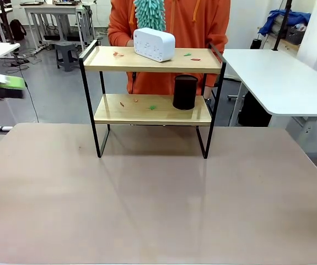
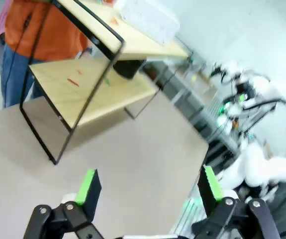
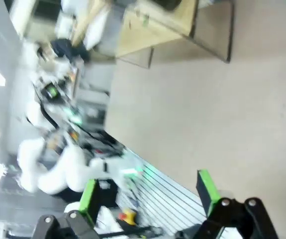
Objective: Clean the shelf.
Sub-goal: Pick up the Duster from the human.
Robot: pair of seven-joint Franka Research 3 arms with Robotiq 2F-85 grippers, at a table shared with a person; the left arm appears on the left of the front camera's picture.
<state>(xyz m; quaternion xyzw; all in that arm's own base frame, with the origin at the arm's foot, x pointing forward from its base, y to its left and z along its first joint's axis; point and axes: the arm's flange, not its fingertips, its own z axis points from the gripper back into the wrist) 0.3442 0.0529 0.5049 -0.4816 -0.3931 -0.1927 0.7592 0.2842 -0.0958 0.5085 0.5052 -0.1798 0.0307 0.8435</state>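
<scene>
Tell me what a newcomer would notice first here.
The two-tier shelf stands on the far half of the table, a white box on its top board and a black cylinder on the lower one. Red and green scraps dot both boards. Behind it stands a person in orange with a teal duster.

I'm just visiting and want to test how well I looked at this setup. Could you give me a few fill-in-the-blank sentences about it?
1. The white box sits on the ____ board of the shelf.
2. The black cylinder stands on the ____ board.
3. The person behind the shelf wears a top coloured ____.
4. The left gripper holds nothing and is ____.

Missing words: top; lower; orange; open.
</scene>
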